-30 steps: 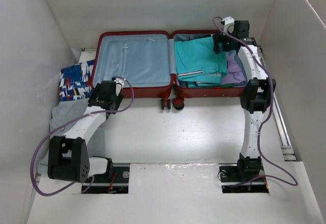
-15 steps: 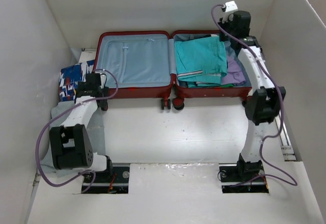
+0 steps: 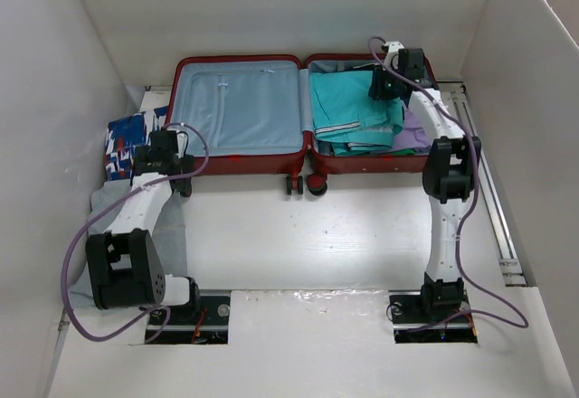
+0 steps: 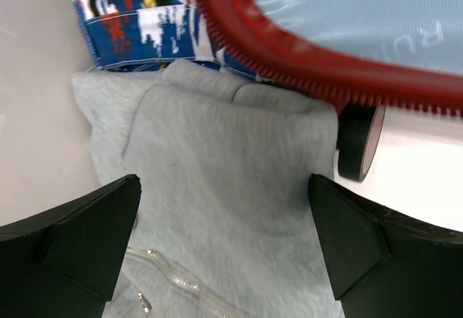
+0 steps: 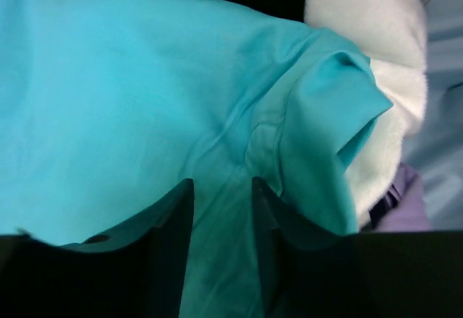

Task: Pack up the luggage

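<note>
Dark-red luggage (image 3: 240, 108) lies open flat along far edge of table (image 3: 308, 235): left half bare blue lining, right half stacked with teal garment (image 3: 348, 99), purple piece (image 3: 418, 131) showing at its right. Grey hoodie (image 4: 217, 188) heaped at table's left edge, tucked against shell and wheel (image 4: 359, 141), patterned blue garment (image 4: 130, 7) behind it, both likely awaiting packing. Left gripper (image 4: 224, 209) hovers over hoodie, jaws wide apart, apparently lining up grab. Right gripper (image 5: 221, 202) sits low on teal garment, jaws narrow; pinch or mere press, cannot tell.
</note>
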